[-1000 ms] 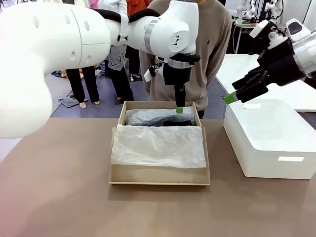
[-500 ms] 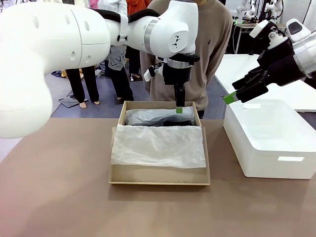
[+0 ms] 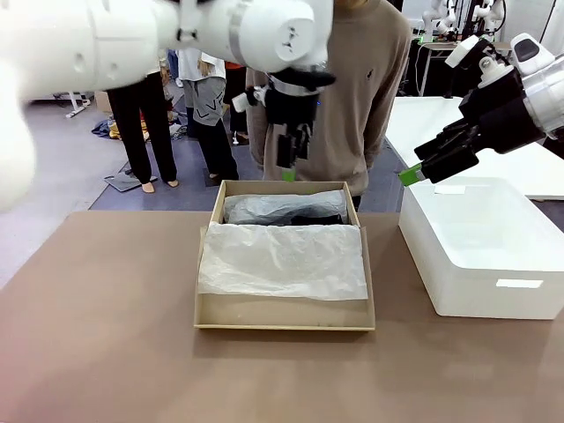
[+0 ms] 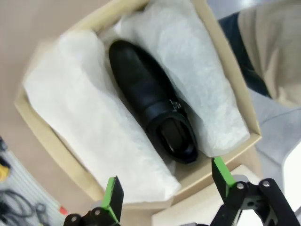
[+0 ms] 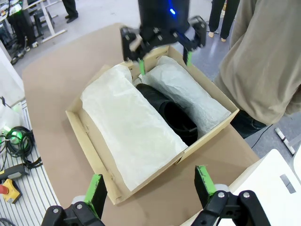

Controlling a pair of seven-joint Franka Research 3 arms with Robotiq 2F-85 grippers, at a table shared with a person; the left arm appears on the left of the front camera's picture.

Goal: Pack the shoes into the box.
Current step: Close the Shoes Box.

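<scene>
The box (image 3: pixel 282 315) sits in the middle of the bench (image 3: pixel 106 335), lid not closed, so that both arms can reach in from above. One black shoe (image 4: pixel 150 103) lies inside on its sole, in the channel between two folds of tissue (image 3: pixel 282 260). The paper cushions it on each side, I think. Whether the second shoe is under the near fold, I cannot tell.

The left claw (image 3: pixel 289 172) hangs above the far rim with its fingers spread wide and nothing between them. It seems the shoe is already let go. The right claw (image 3: pixel 412 174) is also wide open and empty. It waits over the white bin (image 3: pixel 476 256), out of the way of the other arm.

Compared with a second ago, the left claw has lifted. Its tip was a little lower above the box – now it is clear above it and a little to the left. The right claw, the box and the tissue have not moved.
</scene>
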